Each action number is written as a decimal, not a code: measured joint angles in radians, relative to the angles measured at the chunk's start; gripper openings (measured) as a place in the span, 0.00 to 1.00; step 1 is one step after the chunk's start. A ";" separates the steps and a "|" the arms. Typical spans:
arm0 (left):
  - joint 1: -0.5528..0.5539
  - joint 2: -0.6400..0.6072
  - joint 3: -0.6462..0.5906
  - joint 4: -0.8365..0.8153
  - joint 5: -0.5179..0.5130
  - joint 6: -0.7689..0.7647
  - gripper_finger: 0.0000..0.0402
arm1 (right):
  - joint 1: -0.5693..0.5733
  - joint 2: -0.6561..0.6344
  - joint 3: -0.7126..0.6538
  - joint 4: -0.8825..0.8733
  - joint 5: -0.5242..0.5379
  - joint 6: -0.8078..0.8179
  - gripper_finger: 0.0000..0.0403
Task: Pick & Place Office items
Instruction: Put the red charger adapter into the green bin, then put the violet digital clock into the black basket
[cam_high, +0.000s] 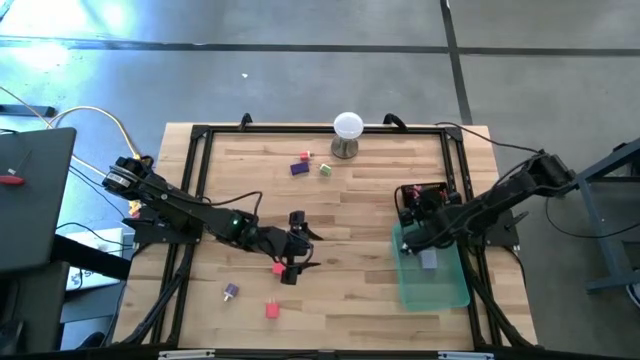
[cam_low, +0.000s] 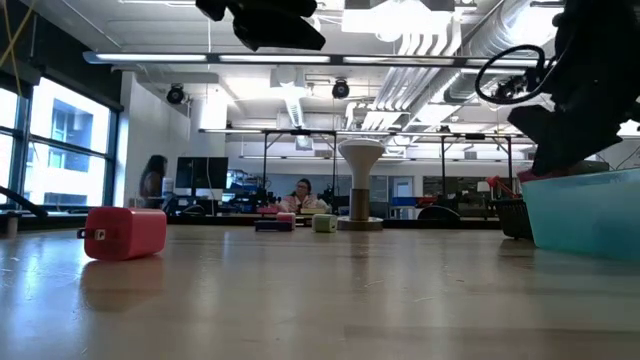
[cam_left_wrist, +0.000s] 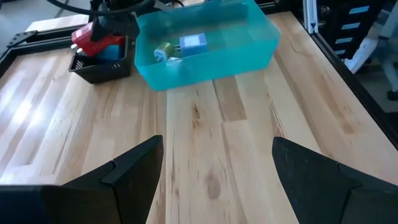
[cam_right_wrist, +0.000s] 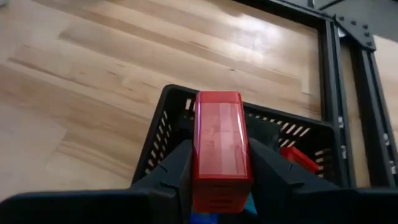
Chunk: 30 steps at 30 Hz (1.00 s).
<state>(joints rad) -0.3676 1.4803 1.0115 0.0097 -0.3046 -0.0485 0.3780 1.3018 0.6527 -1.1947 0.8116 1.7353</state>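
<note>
- Two arms were over the counter (cam_high: 330, 240): the right gripper (cam_right_wrist: 219, 163) had its jaws clenched on a red block (cam_right_wrist: 219, 146), held just above a black mesh basket (cam_right_wrist: 161, 134) at centre right of the high view, beside the teal tray (cam_high: 440, 290).
- The left gripper (cam_high: 297, 245) hung near the middle of the high view with its jaws released and nothing between them.
- Risk one: the red block stood tall past the jaws, gripped only along its lower sides. A tilt or jolt could have let it slide out and strike the basket rim, landing on the counter instead.
- Risk two: the basket already held another red piece (cam_right_wrist: 293, 155), so a release from this height might have bounced the block off it.
- Risk three: basket and tray touched or nearly did; a low approach could have nudged either one.
- Remaining items lay scattered: a purple piece (cam_high: 299, 169) and a pale green piece (cam_high: 326, 170) at upper centre, a red piece (cam_high: 271, 310) and a lavender piece (cam_high: 231, 292) at lower left.
- Those loose pieces sat close to the left arm, which could have knocked them while swinging.
</note>
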 joint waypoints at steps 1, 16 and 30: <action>0.000 0.000 0.000 -0.002 0.000 0.004 0.73 | -0.002 0.000 -0.003 0.010 -0.002 0.000 0.27; 0.000 0.000 0.000 -0.003 0.000 0.005 0.73 | -0.006 -0.002 -0.004 0.036 -0.035 -0.004 0.51; 0.000 0.003 -0.001 -0.043 -0.001 0.006 0.73 | -0.006 -0.023 0.006 -0.020 0.025 -0.006 0.44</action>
<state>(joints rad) -0.3676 1.4834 1.0107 -0.0330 -0.3060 -0.0422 0.3724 1.2790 0.6591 -1.2151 0.8369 1.7294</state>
